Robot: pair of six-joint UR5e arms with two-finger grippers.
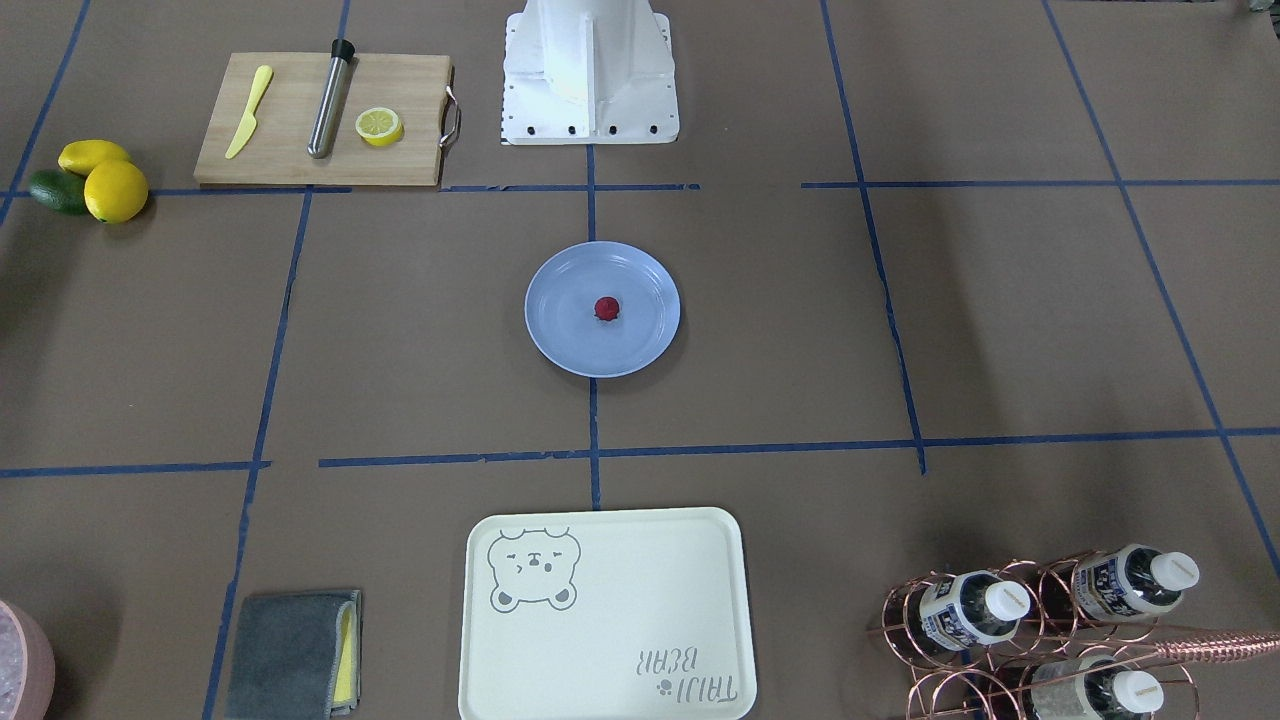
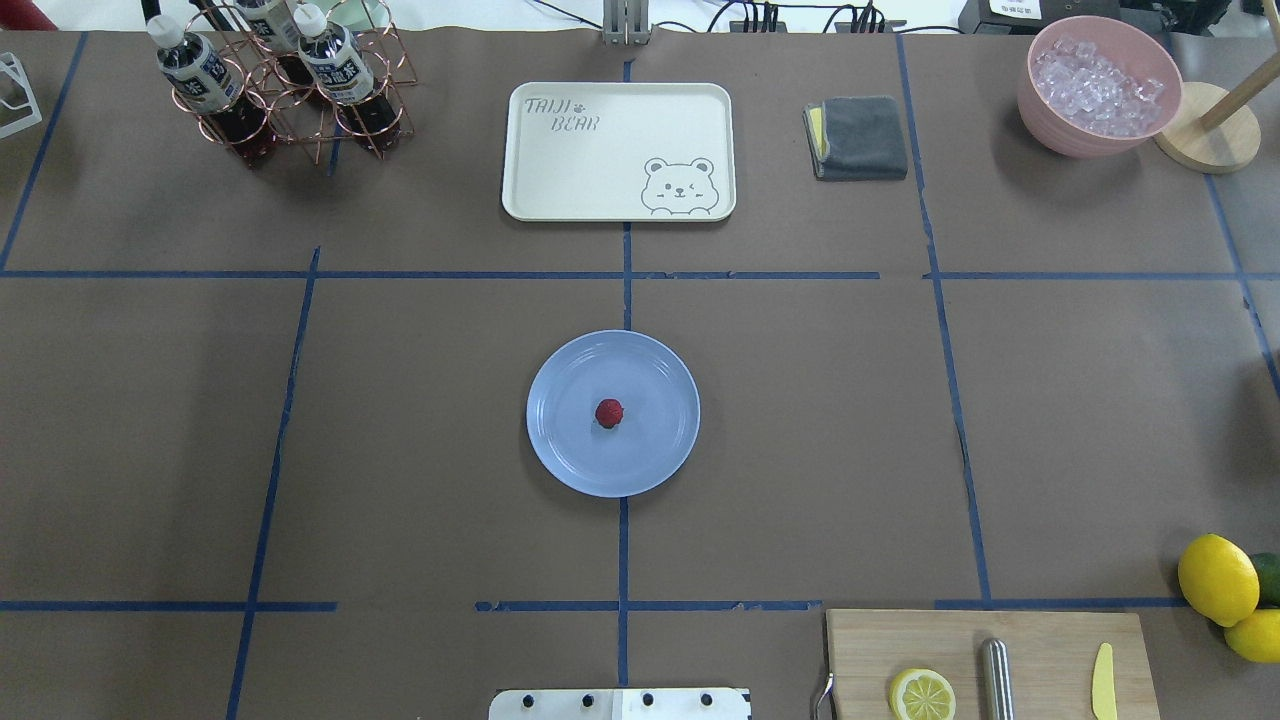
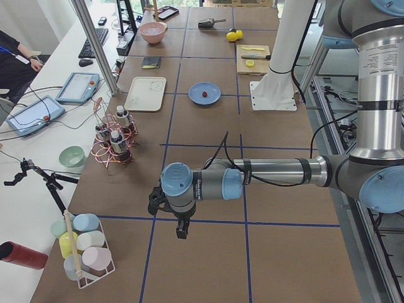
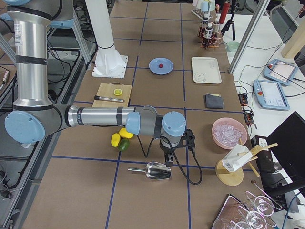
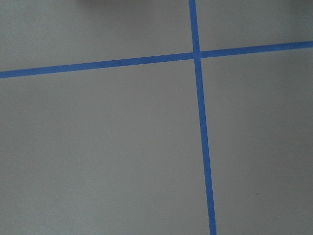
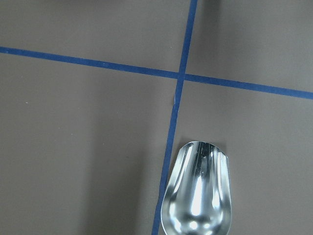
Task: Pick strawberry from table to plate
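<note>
The strawberry is a small dark red berry lying in the middle of the light-blue plate, which rests at the centre of the brown table. No gripper shows in the front or overhead views. In the exterior left view my left gripper hangs over bare table far from the plate. In the exterior right view my right gripper hangs high over the table near a metal scoop, also far from the plate. For both grippers I cannot tell whether they are open or shut.
A cutting board carries a lemon half, a steel rod and a yellow knife. Lemons with an avocado lie beside it. A bear tray, a bottle rack, a grey cloth and an ice bowl line the far side.
</note>
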